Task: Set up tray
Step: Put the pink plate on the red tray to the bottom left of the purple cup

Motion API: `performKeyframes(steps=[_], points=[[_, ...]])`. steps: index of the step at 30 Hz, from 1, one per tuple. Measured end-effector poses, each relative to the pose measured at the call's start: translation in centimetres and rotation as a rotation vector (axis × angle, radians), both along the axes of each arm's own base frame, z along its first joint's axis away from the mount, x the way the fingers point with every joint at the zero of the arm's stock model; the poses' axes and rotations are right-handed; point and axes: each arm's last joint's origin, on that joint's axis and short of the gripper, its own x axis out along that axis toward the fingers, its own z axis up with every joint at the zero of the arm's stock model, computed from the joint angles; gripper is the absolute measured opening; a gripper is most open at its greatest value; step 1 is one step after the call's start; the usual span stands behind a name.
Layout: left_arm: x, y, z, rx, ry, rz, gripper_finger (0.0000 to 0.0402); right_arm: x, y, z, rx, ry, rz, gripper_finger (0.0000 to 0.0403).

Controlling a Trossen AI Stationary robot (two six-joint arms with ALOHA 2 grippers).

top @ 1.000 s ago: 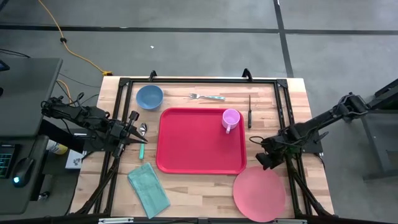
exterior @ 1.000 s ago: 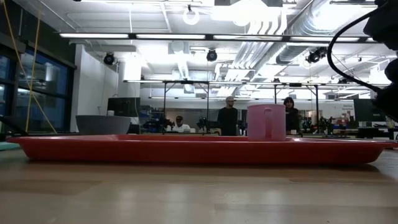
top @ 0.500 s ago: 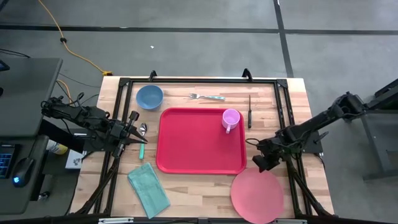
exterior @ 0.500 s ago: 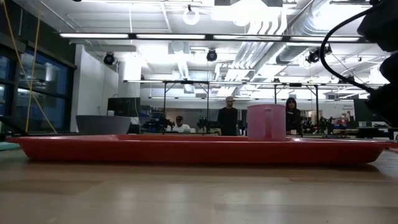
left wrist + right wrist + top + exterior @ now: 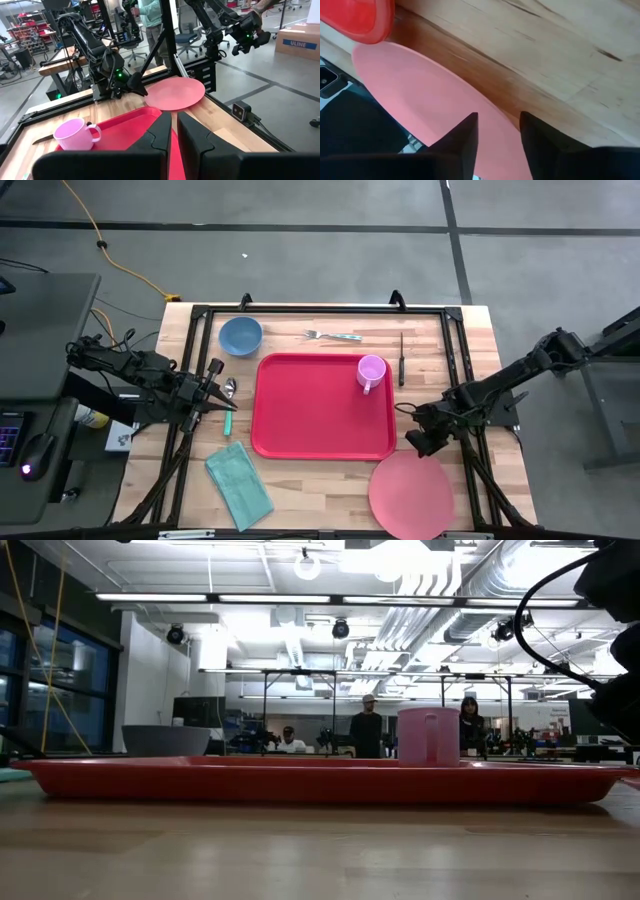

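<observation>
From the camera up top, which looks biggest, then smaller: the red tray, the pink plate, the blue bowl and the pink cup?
1. tray
2. pink plate
3. blue bowl
4. pink cup
</observation>
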Motion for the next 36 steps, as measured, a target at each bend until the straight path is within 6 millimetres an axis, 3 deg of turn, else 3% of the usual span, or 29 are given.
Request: performKeyframes(steps=[16, 26, 36], points=[[-0.03, 0.01, -0.21, 0.011, 0.019, -0.001, 0.0060, -0.03, 0.03, 0.01, 0.009, 0.003, 0.009, 0.0066], [-0.03, 0.01, -0.20, 0.011, 0.018, 0.000, 0.0060, 0.05, 0.09, 0.11, 0.023, -0.011, 0.021, 0.0003], [-0.01, 0.00, 0.01, 0.003, -0.002, 0.000, 0.0060, 0.19, 0.02, 0.10, -0.009, -0.033, -0.004, 0.0054]])
